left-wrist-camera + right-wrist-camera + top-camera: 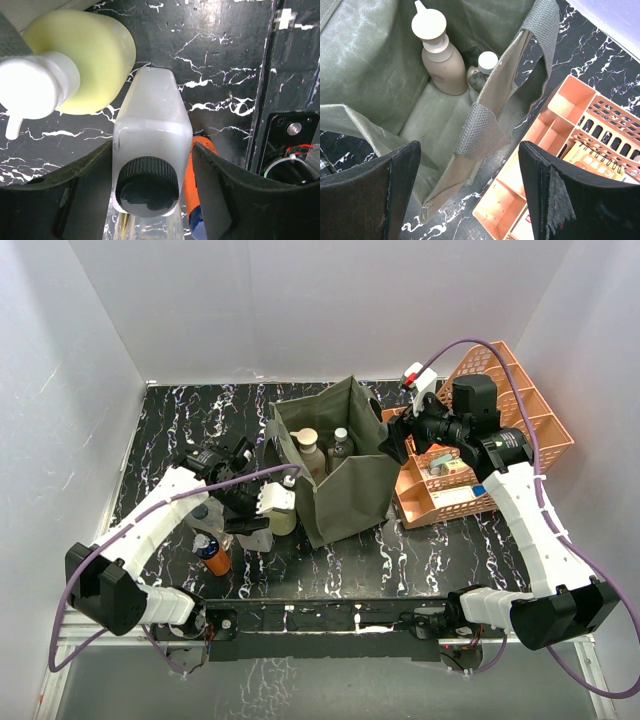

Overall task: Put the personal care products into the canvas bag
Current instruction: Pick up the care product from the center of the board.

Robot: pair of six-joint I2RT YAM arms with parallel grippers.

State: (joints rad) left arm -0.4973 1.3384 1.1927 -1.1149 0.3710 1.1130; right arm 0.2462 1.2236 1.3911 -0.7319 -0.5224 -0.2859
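Observation:
My left gripper (153, 147) is part open around a clear bottle (152, 112) with a black cap (147, 186), one finger on each side. A pale yellow bottle (97, 60) with a white pump top (35, 87) stands just beside it, and an orange bottle (191, 175) lies behind the right finger. The olive canvas bag (345, 495) stands open mid-table. Inside it are a tan bottle (442, 65) and a small clear bottle (482, 70). My right gripper (469, 147) hangs open over the bag's right wall and strap (480, 130), holding nothing.
An orange plastic tray organizer (540, 430) with small boxes sits right of the bag, close under the right arm. The orange bottle (215, 558) and the yellow bottle (283, 518) crowd the left gripper (250, 510). White walls enclose the table.

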